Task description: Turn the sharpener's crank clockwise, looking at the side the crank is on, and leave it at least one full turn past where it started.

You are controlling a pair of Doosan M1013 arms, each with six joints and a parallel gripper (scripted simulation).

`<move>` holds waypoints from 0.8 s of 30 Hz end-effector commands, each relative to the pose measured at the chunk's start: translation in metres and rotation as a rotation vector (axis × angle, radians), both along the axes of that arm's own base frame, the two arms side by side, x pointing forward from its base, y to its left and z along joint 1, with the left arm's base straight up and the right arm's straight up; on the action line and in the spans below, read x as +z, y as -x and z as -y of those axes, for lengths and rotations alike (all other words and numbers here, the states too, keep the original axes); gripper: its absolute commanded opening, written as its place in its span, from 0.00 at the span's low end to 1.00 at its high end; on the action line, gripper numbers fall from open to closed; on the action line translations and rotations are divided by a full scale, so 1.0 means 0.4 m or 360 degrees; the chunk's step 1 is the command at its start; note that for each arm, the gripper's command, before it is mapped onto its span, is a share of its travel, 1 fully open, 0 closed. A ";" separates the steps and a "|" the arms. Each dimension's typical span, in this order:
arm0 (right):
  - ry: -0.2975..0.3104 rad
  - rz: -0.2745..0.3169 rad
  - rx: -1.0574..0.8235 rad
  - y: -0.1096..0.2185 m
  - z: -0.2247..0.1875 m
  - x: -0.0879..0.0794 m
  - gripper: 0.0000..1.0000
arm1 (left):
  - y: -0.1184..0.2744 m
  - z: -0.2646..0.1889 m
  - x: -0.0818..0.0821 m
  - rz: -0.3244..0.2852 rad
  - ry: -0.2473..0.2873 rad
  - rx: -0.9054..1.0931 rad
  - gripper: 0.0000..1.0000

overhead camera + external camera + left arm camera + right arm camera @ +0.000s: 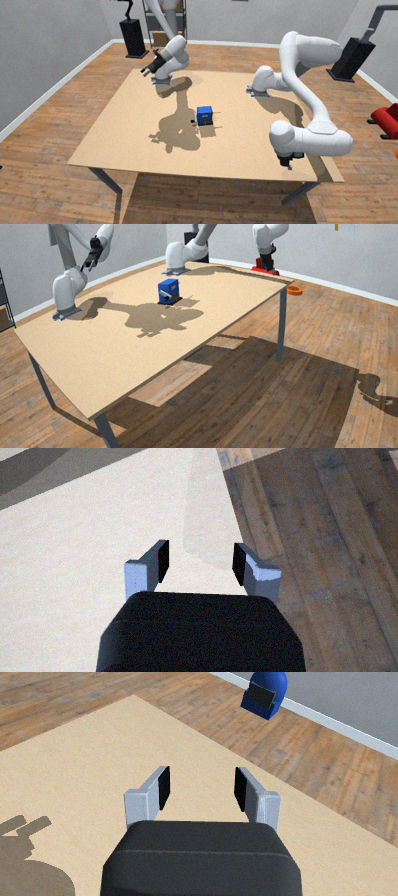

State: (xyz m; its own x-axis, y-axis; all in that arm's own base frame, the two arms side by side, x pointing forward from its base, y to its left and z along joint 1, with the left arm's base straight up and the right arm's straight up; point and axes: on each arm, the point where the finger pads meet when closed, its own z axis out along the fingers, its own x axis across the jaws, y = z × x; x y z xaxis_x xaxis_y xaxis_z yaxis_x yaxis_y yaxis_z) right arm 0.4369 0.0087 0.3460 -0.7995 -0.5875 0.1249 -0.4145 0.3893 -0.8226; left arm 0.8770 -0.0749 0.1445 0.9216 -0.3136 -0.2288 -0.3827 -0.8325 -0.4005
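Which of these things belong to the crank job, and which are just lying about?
Job:
- blue boxy sharpener
- its silver crank, black-knobbed
- left gripper
- right gripper

Lying about:
- orange ring
- blue, dark-visored helmet

No lettering, number or sign is readable in any view. The blue sharpener (204,114) (168,290) carries a small pale label (204,116) (173,287) on one face (a mere smudge, really), too small to read.
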 end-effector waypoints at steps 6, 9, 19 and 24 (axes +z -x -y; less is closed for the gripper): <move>-0.0001 0.0001 0.0000 0.000 0.000 0.001 1.00 | 0.000 -0.005 0.005 0.0004 0.0000 0.0006 1.00; -0.0001 0.0001 0.0000 0.000 0.000 0.001 1.00 | 0.001 -0.007 0.005 0.0005 0.0001 0.0010 1.00; -0.0001 0.0001 0.0000 0.000 0.000 0.001 1.00 | 0.006 -0.029 0.009 0.0008 0.0002 0.0039 1.00; -0.0001 0.0001 0.0000 0.000 0.000 0.001 1.00 | 0.011 -0.050 0.012 0.0012 0.0004 0.0067 1.00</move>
